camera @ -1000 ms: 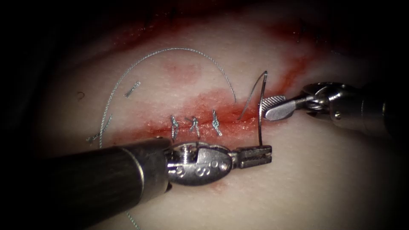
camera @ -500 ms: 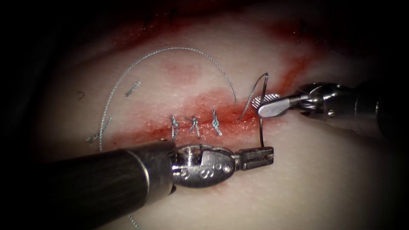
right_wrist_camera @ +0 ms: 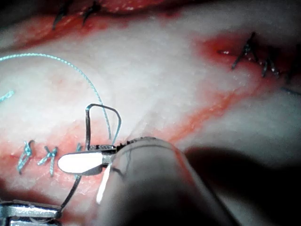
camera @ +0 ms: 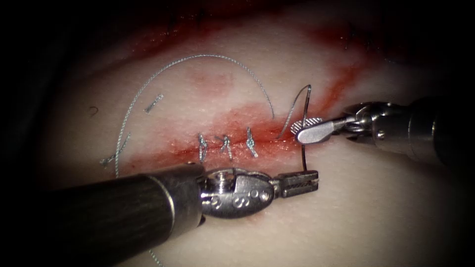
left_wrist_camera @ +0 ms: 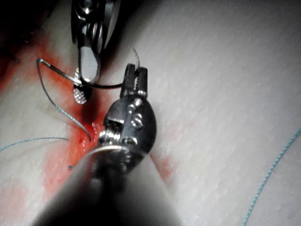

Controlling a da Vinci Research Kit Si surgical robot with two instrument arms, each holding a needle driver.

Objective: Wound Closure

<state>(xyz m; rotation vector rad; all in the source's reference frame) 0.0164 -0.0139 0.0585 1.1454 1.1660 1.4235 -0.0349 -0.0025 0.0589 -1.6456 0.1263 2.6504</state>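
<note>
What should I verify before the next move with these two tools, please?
1. Left pincer shut on the needle near its tip: ok.
2. Right pincer open, its jaws either side of the needle's mid-curve: ok.
3. Needle out of the tissue: ok.
4. Thread lying slack on the tissue: ok.
5. Right pincer touching the needle: cannot tell.
</note>
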